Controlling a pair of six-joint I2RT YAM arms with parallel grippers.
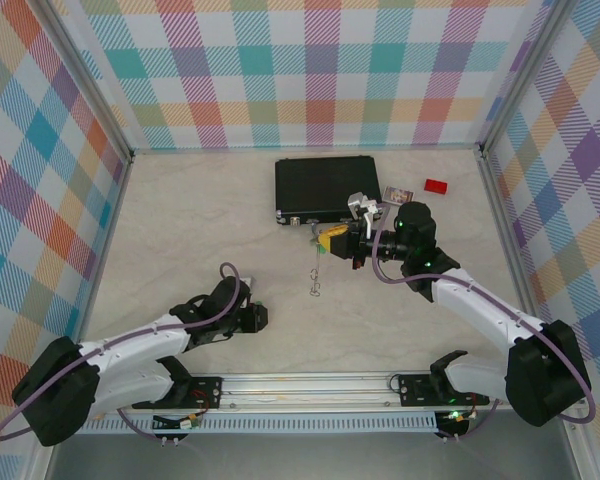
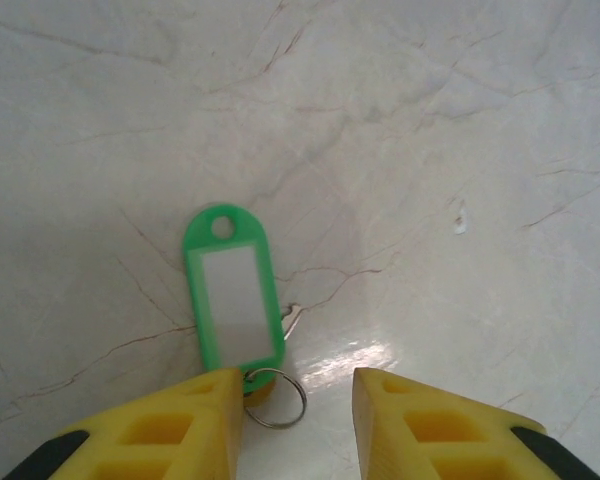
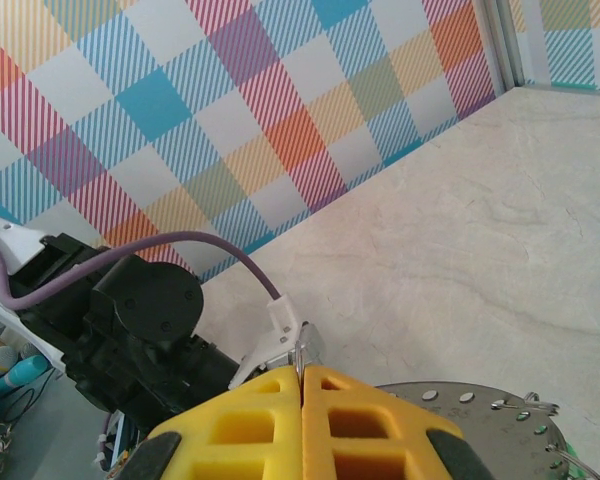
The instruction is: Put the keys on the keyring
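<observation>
**Me:** Yellow fingers of my left pincer (image 2: 295, 388) poke in from the bottom edge, cut off below the tips. They stand apart with a moderate gap and aren't closed on anything.

**Partner:** And the key?

**Me:** One green key (image 2: 232, 295) lies flat on the table (image 2: 430, 150), its near end right at the left fingertip. Its small split ring (image 2: 276, 398) sits in the gap, partly hidden behind that finger.

**Partner:** Right side?

**Me:** My right pincer (image 3: 302, 372) is pressed shut on a thin edge of the keyring (image 3: 480, 425). Most of the hoop is cut off at the frame's bottom corner.

**Partner:** Containers?

**Me:** Black case (image 1: 325, 185) at the back, lid closed, so I can't see what's inside. A red block (image 1: 436, 185) sits near it, to its right.
</observation>
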